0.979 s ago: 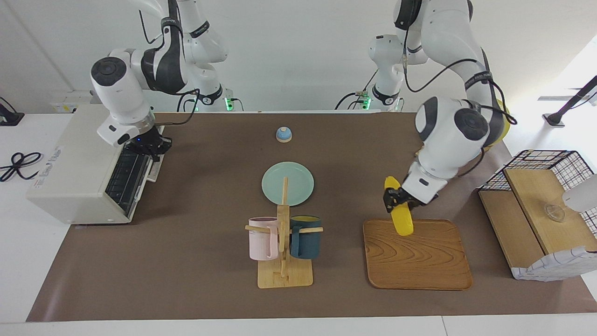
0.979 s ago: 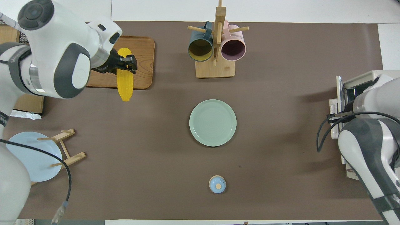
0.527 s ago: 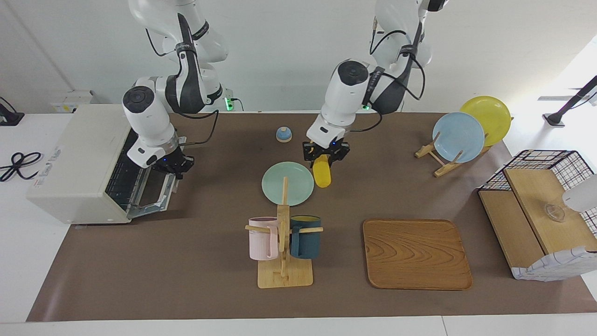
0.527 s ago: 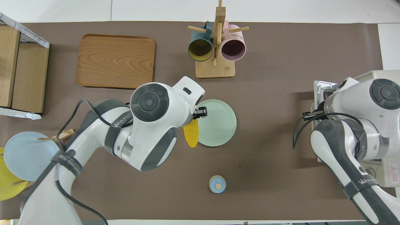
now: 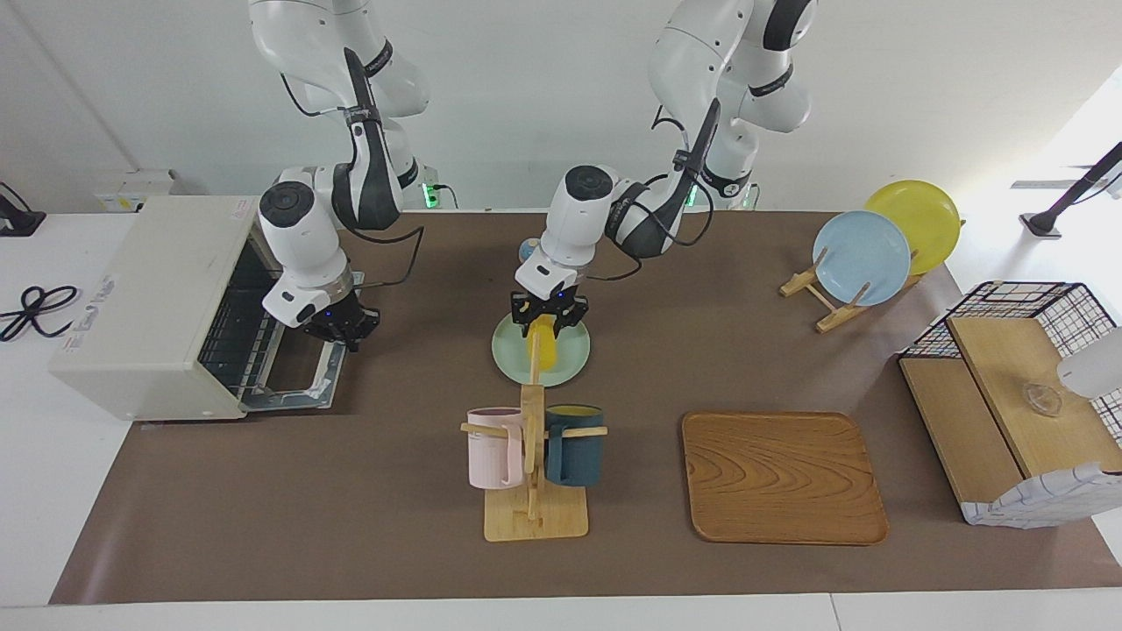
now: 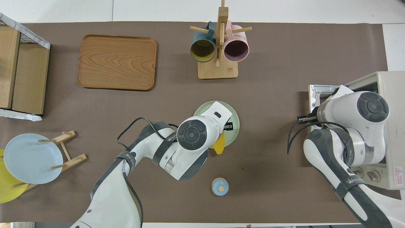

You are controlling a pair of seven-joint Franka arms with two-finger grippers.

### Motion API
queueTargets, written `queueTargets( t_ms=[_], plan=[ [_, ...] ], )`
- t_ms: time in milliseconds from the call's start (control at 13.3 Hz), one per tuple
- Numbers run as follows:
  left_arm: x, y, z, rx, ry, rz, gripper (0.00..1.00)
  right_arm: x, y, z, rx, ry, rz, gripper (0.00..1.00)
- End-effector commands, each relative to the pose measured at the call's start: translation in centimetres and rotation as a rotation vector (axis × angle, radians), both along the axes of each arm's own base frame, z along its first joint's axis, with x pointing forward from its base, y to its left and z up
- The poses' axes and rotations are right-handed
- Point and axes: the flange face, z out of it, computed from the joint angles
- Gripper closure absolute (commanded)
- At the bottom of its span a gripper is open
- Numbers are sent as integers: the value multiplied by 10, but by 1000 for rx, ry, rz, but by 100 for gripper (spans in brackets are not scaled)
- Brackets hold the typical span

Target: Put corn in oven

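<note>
L gripper [image 5: 549,315] holds the corn [image 5: 545,348] tight, mid-frame, long way level; oven [image 5: 149,302] at frame's left, R gripper [image 5: 337,329] by its open door, grip can't tell.

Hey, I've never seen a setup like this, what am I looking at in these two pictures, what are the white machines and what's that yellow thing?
These are two white robot arms at a brown-covered table. One picture is taken from across the table, facing the robots; the other looks down from above their own end.

The left gripper holds the yellow thing, a corn cob, up over a green plate. The right gripper is at the open door of the oven, a cream toaster oven at the right arm's end of the table; I cannot tell whether it grips anything.

Also on the table: a wooden mug rack with a pink and a dark blue mug, an empty wooden tray, a small blue bell, a blue and a yellow plate on a stand, and a wire-framed shelf.
</note>
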Motion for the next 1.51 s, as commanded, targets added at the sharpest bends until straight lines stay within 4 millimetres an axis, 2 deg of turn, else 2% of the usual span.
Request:
queueTargets(
  t_ms=[0,75,151,226,301,377,452,678,753,828,904,1054,1205,1280,1356,1431],
  plan=[
    [3,-3,4,-16,-7,13,100,-2,14,3,43,-18,-25,79],
    [5,-2,5,-13,-9,7,100,-2,29,4,50,-18,-4,57],
    [6,-1,5,-10,-8,9,52,-1,43,7,54,-28,20,20],
    [8,1,5,-6,-8,10,1,5,57,12,58,-50,42,0],
    [11,6,11,-2,-8,12,0,14,73,20,62,-69,55,0],
    [16,15,22,8,0,17,0,19,102,28,80,-89,18,0],
    [23,26,42,9,-2,25,0,20,129,35,108,-99,-52,0],
    [47,84,103,41,15,30,0,17,151,43,128,-110,-130,0],
    [57,109,123,49,20,54,0,14,156,49,128,-112,-101,0],
    [69,134,142,59,29,64,0,9,171,57,134,-126,-59,0],
    [81,160,157,75,42,49,0,7,178,58,135,-125,-45,0],
    [110,229,194,102,67,38,0,1,192,60,141,-131,-27,0],
    [129,295,224,116,74,-2,0,14,214,84,143,-115,-19,0],
    [134,327,238,124,74,-15,0,30,234,113,130,-61,-66,0],
    [134,353,247,130,78,-39,0,40,263,131,109,-28,-94,0],
    [132,373,256,136,77,-66,0,43,287,138,107,-18,-115,0]
  ],
)
